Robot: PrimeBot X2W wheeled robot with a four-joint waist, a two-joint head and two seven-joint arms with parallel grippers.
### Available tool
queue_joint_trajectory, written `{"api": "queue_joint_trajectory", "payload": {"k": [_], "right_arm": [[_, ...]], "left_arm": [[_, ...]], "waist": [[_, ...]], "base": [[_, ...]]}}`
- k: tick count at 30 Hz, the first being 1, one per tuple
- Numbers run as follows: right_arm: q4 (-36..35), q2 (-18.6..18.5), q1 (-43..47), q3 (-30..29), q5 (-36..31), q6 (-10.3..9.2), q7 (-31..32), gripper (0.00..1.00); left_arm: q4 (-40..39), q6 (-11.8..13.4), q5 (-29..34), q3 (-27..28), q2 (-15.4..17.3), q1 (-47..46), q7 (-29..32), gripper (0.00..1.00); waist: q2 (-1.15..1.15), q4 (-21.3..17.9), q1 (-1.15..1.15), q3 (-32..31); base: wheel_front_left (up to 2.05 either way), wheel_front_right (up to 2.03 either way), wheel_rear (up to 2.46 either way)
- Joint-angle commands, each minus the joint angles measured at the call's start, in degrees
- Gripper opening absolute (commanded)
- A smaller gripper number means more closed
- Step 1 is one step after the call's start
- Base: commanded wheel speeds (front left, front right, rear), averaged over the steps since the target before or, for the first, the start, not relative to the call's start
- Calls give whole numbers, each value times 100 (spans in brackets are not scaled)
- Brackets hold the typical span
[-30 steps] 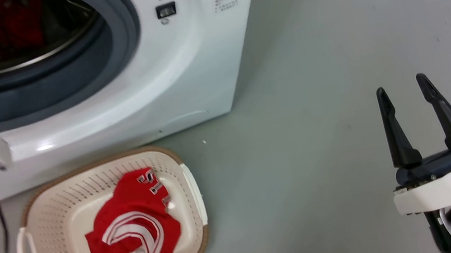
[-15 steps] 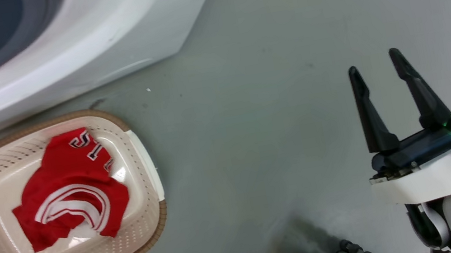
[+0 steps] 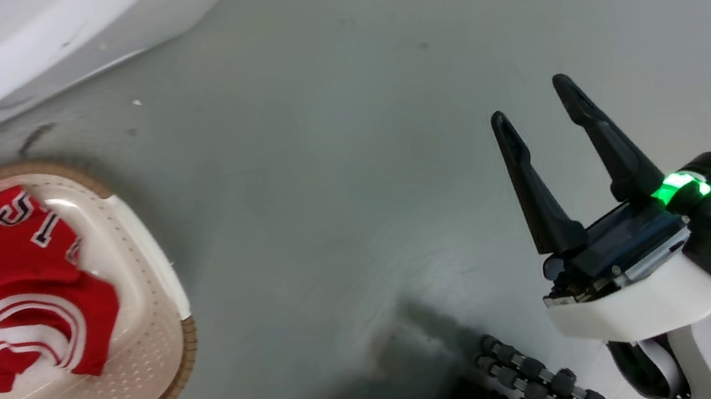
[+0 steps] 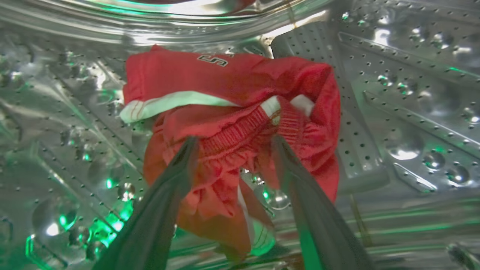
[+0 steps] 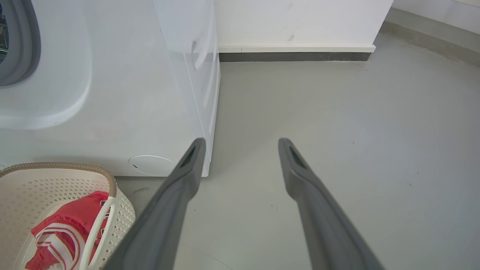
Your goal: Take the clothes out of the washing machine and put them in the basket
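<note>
Smooth grey floor (image 5: 337,131) — white wall (image 5: 300,18), dark skirting strip (image 5: 292,57) behind

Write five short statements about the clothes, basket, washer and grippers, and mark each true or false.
1. A red garment lies in the basket. True.
2. The right gripper holds a garment. False: it is open and empty, over the floor.
3. The drum is empty. False: a second garment lies in it.
4. The left gripper is open, its fingers either side of the second garment's bunched edge. True.
5. The basket stands on top of the washer. False: it stands on the floor in front of the washer.
</note>
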Motion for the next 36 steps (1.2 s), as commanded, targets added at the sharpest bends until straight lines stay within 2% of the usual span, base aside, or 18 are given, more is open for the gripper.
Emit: {"api": "queue_joint_trajectory", "payload": {"k": [1, 9, 17, 18, 19, 20, 28, 36], "right_arm": [[-56, 13, -90, 31, 34, -8, -14, 100], [-200, 13, 94, 22, 27, -8, -14, 100], [-349, 13, 181, -27, 27, -8, -14, 100], [-405, 12, 247, -54, 21, -8, -14, 100], [-408, 13, 248, -49, 12, -8, -14, 100], [-412, 14, 244, -38, 3, -8, -14, 100], [-416, 13, 123, -28, 12, -8, -14, 100], [-341, 13, -74, -25, 0, -7, -13, 100]], "left_arm": [[10, 10, -63, -221, 89, -196, 142, 100], [305, 10, -246, -981, 191, -759, 597, 100], [750, 10, -363, -1292, 161, -979, 695, 100], [989, 10, -460, -1369, 83, -1050, 699, 100], [1038, 10, -493, -1397, 72, -1077, 703, 92], [1079, 10, -527, -1418, 55, -1090, 704, 0], [1187, 9, -645, -1559, 68, -1314, 365, 0], [1346, 9, -726, -1647, 83, -1364, -378, 0]], "waist": [[0, -140, -1, 140], [0, -151, -1, 263], [0, -130, -1, 331], [0, -108, -1, 359], [0, -105, -1, 360], [0, -103, -1, 360], [0, -102, -1, 351], [0, -170, -1, 161]], "base": [[0, 0, 0], [0, 0, 0], [0, 0, 0], [0, 0, 0], [0, 0, 0], [0, 0, 0], [0, 0, 0], [0, 0, 0]]}}
